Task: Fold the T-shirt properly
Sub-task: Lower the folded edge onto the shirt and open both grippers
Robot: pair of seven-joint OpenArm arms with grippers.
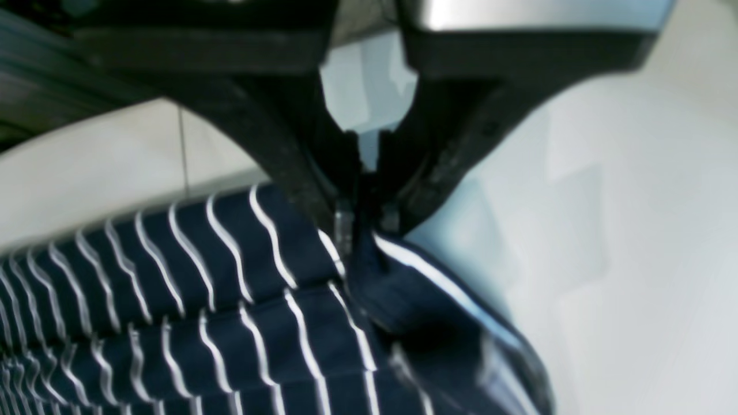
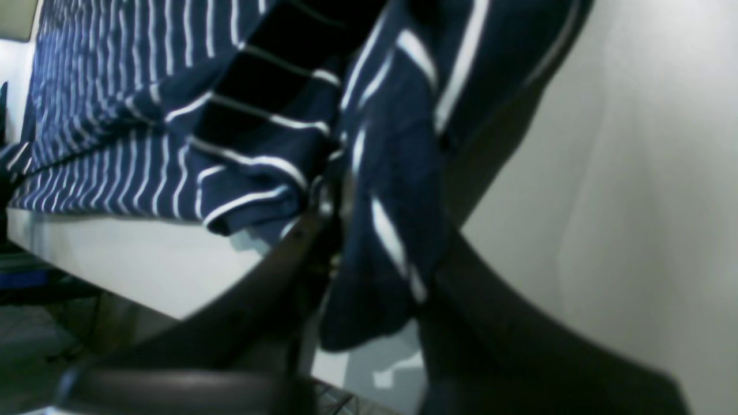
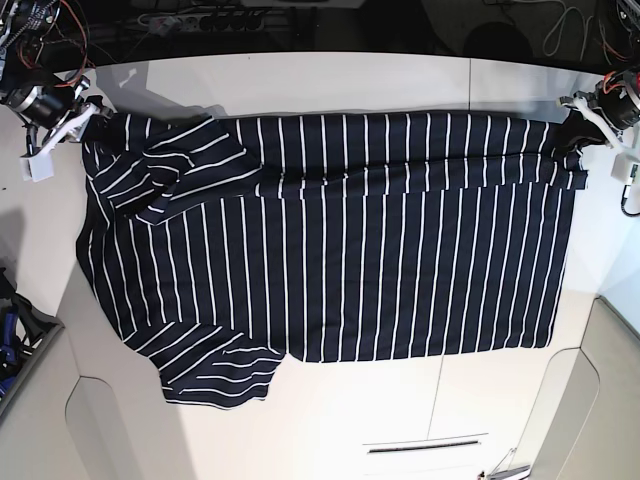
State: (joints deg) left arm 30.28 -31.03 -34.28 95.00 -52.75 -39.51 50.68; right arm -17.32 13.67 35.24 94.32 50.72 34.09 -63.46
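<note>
The navy T-shirt [image 3: 330, 250] with thin white stripes lies spread across the white table [image 3: 330, 80], its far long edge folded over toward the middle. My left gripper [image 3: 572, 132] is at the shirt's far right corner; in the left wrist view the left gripper [image 1: 366, 222] is shut on a bunched fold of the T-shirt [image 1: 242, 323]. My right gripper [image 3: 92, 120] is at the far left corner, by the sleeve; in the right wrist view the right gripper [image 2: 340, 199] is shut on the T-shirt [image 2: 392, 173].
A power strip [image 3: 200, 18] and cables lie beyond the table's far edge. A seam [image 3: 425, 440] and a slot run through the table near its front edge. Dark gear [image 3: 15, 320] sits off the table's left side.
</note>
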